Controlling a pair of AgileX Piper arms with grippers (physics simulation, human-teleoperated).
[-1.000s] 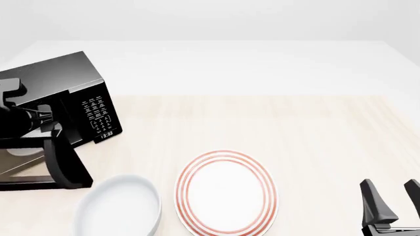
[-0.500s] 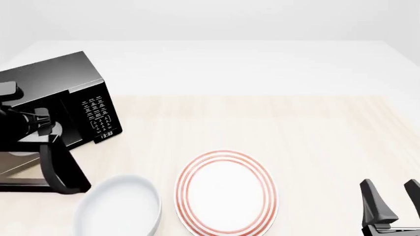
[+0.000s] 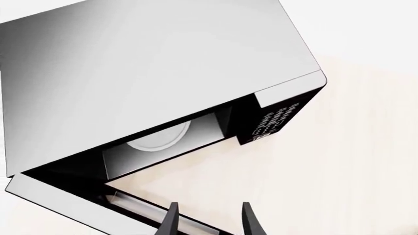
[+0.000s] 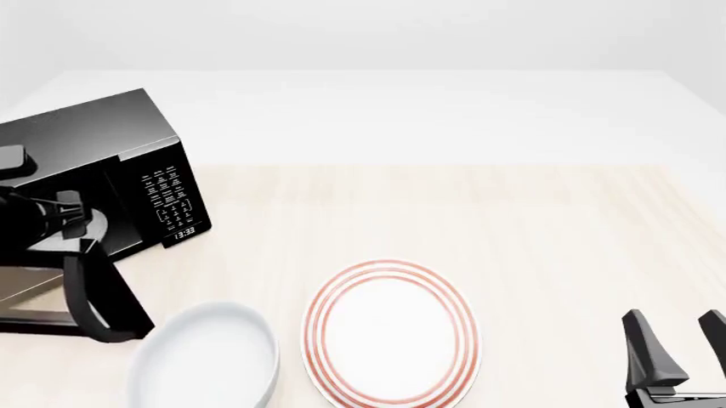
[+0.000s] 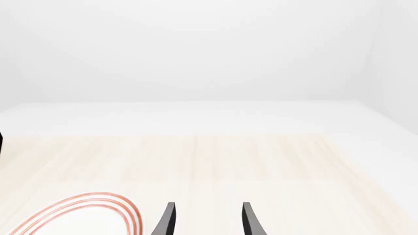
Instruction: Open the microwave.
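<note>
The black microwave [image 4: 108, 140] stands at the table's left, its keypad [image 4: 170, 197] facing the middle. Its door [image 4: 104, 302] is swung wide open toward the near left. The left wrist view looks down on the microwave [image 3: 150, 73], its open cavity, the white turntable [image 3: 160, 138] inside and the door [image 3: 65, 196]. My left gripper [image 3: 209, 221] has its fingers apart, with the door's free edge running between them. In the front view my left gripper [image 4: 75, 228] hangs at the door's top. My right gripper [image 4: 681, 353] stands open at the near right, holding nothing.
A white plate with red rings [image 4: 392, 331] lies near the front middle, partly seen in the right wrist view [image 5: 85, 215]. A white bowl [image 4: 204, 361] sits to its left, close to the open door's free end.
My left arm has drawn back to the left and the door has swung further open with it. The right arm has not moved.
</note>
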